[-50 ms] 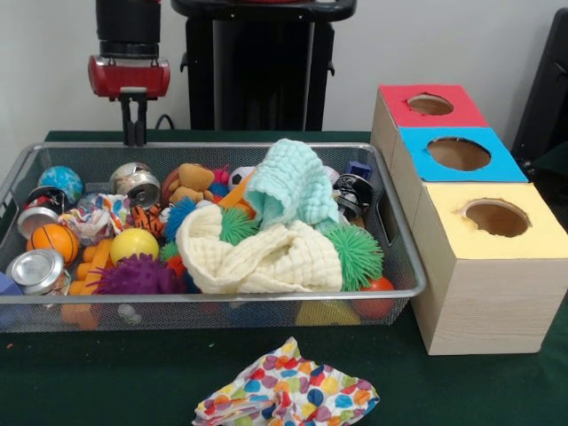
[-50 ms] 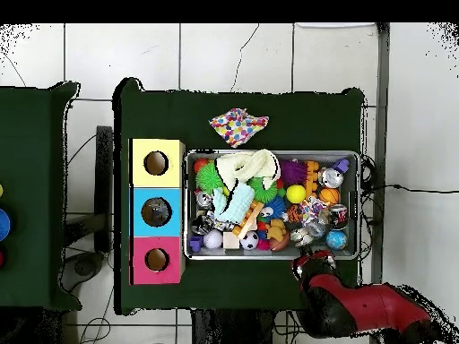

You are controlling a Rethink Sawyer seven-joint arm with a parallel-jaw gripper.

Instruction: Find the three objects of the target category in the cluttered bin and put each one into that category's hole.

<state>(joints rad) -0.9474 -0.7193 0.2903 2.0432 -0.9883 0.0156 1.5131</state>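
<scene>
The red and black arm's gripper (image 1: 134, 133) hangs above the far rim of the wire mesh bin (image 1: 53, 160), at the end farthest from the boxes, holding nothing. Its fingers are pressed together.

The bin is filled with clutter. A cream waffle-weave cloth (image 1: 257, 257) lies bunched on top near the middle, with a mint-green waffle-weave cloth (image 1: 288, 182) draped just behind and touching it. A polka-dot multicoloured cloth (image 1: 286, 395) lies crumpled on the green table covering (image 1: 106, 382), outside the bin, close by its near wall.

Beside the bin stands a row of three wooden boxes, each with a round hole on top: a yellow-topped box (image 1: 493, 222), a blue-topped box (image 1: 457, 155) and a red-topped box (image 1: 430, 105).
</scene>
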